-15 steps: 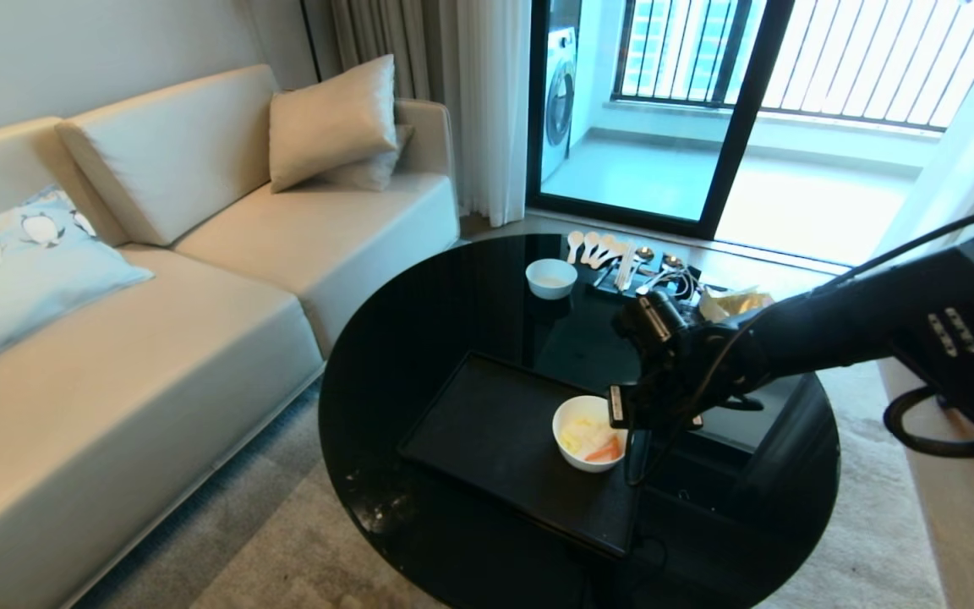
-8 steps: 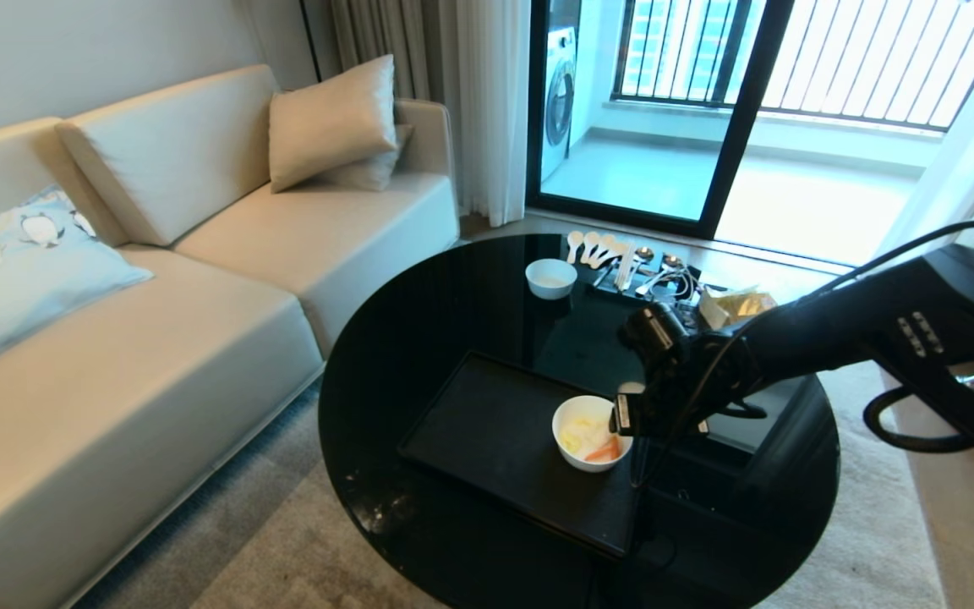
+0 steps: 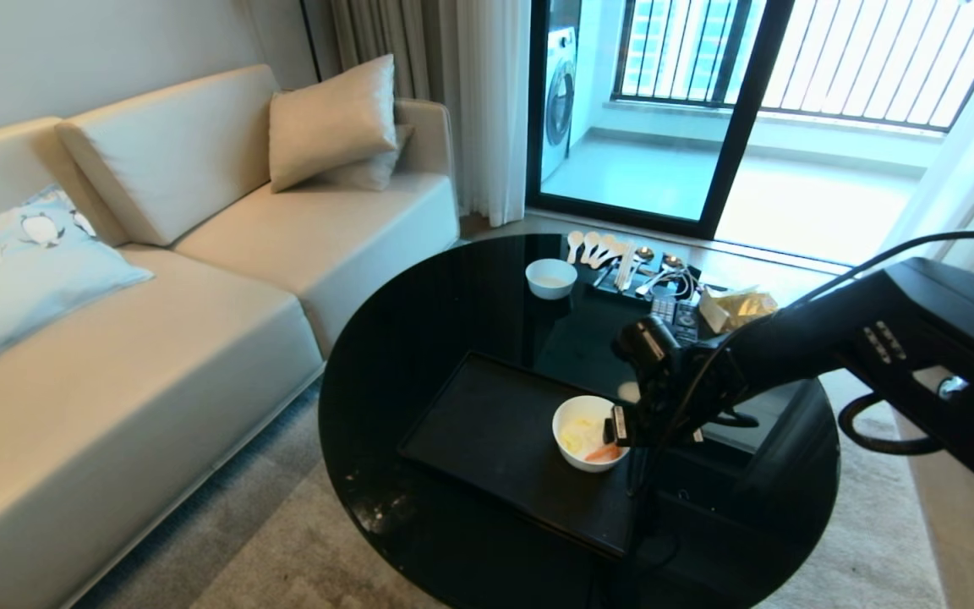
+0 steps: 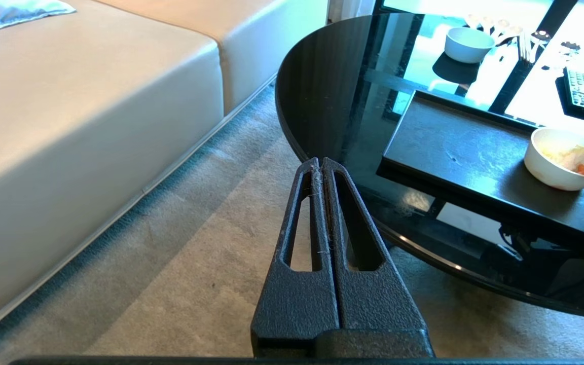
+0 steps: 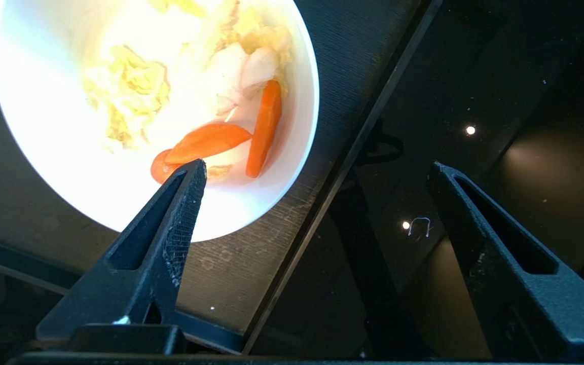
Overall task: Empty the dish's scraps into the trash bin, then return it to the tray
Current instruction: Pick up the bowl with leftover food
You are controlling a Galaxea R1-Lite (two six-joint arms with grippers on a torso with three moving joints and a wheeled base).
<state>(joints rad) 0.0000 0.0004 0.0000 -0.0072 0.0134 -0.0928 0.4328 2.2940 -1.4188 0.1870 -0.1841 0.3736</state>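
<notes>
The tray (image 3: 495,440) lies on the near part of the round black glass table (image 3: 419,338), its long side running at a slant across the tabletop. The dish (image 3: 582,431) stands upright at the tray's right end, close to the rim, with the scraps (image 5: 206,101) inside it: pale yellow and white chunks and several orange carrot slices against the wall on the robot's right.

The right gripper (image 5: 317,203) reaches in from the right and hangs directly over the dish's right edge, pointing down. Its jaws are spread wide and grasp nothing. In the right wrist view one finger (image 5: 170,238) stands over the inside of the dish by the carrot slices, and the other finger (image 5: 479,238) stands outside, over the bare table beyond the tray's rim, so the dish's wall lies between them. Whether a fingertip touches the dish I cannot tell.

The left gripper (image 4: 321,167) is held high beside the table, over the carpet (image 4: 170,263), its fingers pressed together and empty.

Farther back on the table sit a smaller white bowl (image 3: 551,277), a row of spoons (image 3: 601,249) and two remote controls (image 3: 675,315). The beige sofa (image 3: 199,279) stands to the left, and the glass balcony door (image 3: 664,110) is beyond.
</notes>
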